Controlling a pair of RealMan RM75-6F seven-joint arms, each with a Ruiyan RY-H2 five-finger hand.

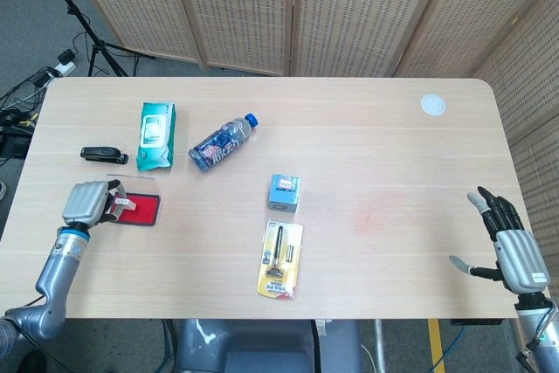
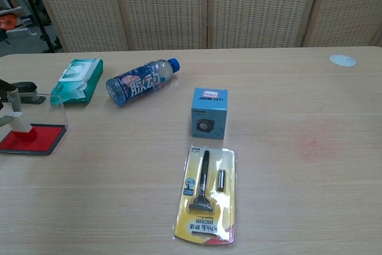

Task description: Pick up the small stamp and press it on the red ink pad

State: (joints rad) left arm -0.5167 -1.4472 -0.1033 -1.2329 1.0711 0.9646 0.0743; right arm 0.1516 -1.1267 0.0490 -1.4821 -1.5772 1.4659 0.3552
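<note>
We see left hand [image 1: 88, 203] pinching small stamp [image 2: 19, 122] | stamp upright, directly over red ink pad [image 2: 33, 139], probably touching | right hand [image 1: 511, 246] spread, holding nothing, far off

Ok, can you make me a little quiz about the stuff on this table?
1. True or false: the small stamp sits on the red ink pad.
2. Which hand holds the stamp: A) left hand B) right hand?
3. Fill in: the razor pack lies just in front of the blue ____.

Key: 1 true; 2 A; 3 box.
</note>
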